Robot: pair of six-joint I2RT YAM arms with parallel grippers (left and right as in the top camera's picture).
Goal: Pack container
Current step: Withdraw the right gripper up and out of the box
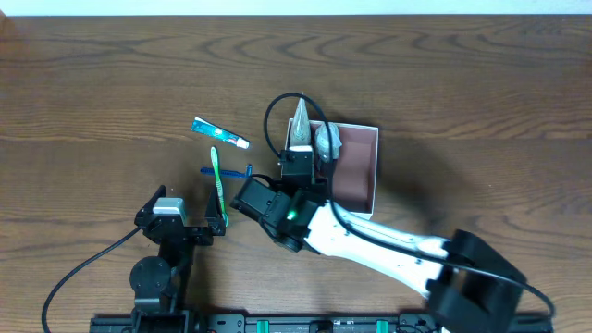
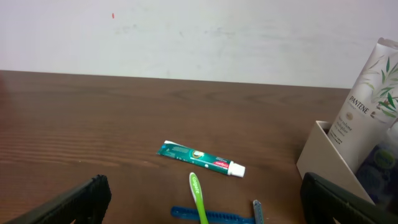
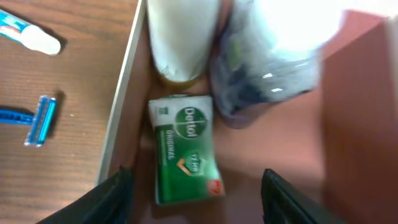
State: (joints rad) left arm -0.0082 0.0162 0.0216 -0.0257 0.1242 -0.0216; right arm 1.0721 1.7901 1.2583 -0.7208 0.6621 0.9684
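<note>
The container (image 1: 361,185), a shallow box with white walls and a pink-brown floor, stands right of the table's middle. A green Dettol soap box (image 3: 185,148) lies flat on its floor by the left wall (image 3: 121,106). A white Pantene tube (image 3: 180,37) and a clear plastic bag (image 3: 267,68) lean at its far end. My right gripper (image 3: 199,199) hangs open over the soap, one finger either side, neither touching it. My left gripper (image 2: 205,208) is wide open and empty, raised over the table near a green toothbrush (image 2: 198,198).
On the table left of the container lie a teal toothpaste tube (image 1: 220,133), the toothbrush (image 1: 218,185) and a blue razor (image 1: 227,171) crossed under it. The right arm (image 1: 370,242) reaches in from the bottom right. The left arm's base (image 1: 153,277) sits at the front left.
</note>
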